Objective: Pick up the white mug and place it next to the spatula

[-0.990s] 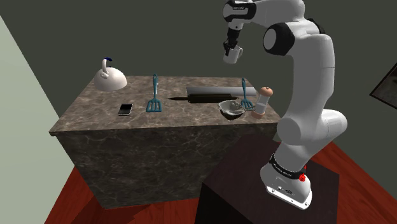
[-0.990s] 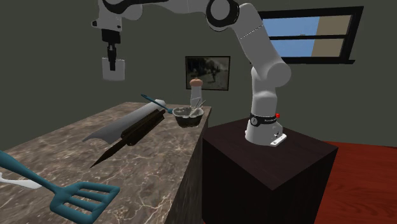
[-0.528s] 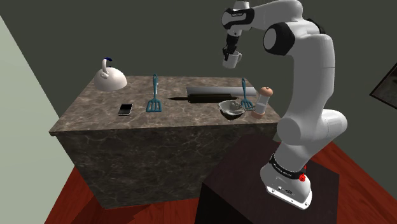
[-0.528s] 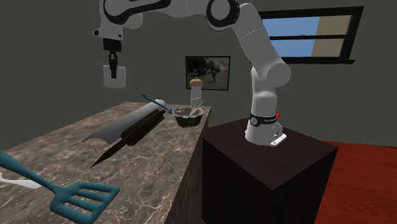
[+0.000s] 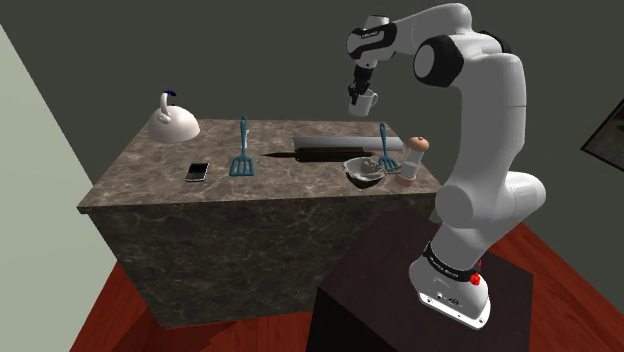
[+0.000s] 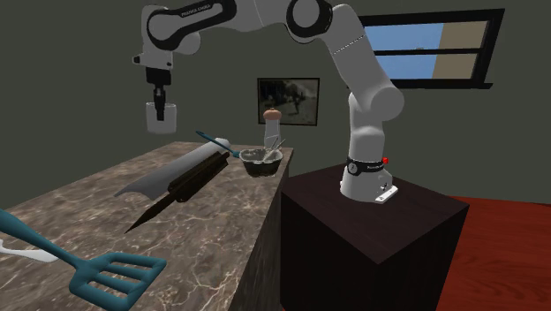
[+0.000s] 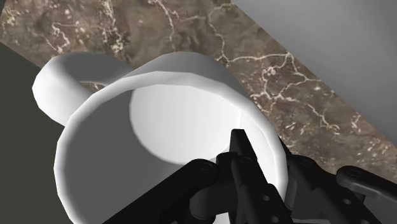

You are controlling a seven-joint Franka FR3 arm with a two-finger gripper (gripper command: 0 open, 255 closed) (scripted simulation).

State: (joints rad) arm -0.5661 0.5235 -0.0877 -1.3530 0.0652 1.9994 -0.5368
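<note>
Above the counter (image 5: 150, 185), high over its half nearer the stand (image 5: 380, 300), the mug (image 5: 364, 98) hangs from the gripper (image 5: 360, 90), clear of the marble top. The arm (image 5: 490, 120) rises from the stand just off the counter's corner and bends over to reach it. On the counter lie a teal spatula (image 5: 241, 160) near the middle, a phone (image 5: 197, 172) just beside it, a white kettle (image 5: 172, 122) at the far corner on the shoulder view's left, a dark rolling pin (image 5: 315, 153), and a bowl (image 5: 364, 170) with a shaker (image 5: 410, 160) at the end nearest the stand. Mug and spatula are well apart.

Seen from the second exterior view, the mug (image 6: 161, 118) hangs upright well above the counter (image 6: 221, 230), with the gripper (image 6: 159, 108) reaching down into its mouth from overhead. The spatula (image 6: 110, 276) lies on the counter's near end. The bowl (image 6: 261, 160) sits at the far end by the stand (image 6: 380, 221).

Along the wrist view, the mug (image 7: 159, 127) shows its open mouth, white inside and out, with its handle on the side away from the fingers (image 7: 245, 159). The gripper (image 7: 270, 159) pinches the mug's wall, one finger inside the rim and the other outside. Behind the mug runs the counter (image 7: 286, 70), its top brown with pale veins.
</note>
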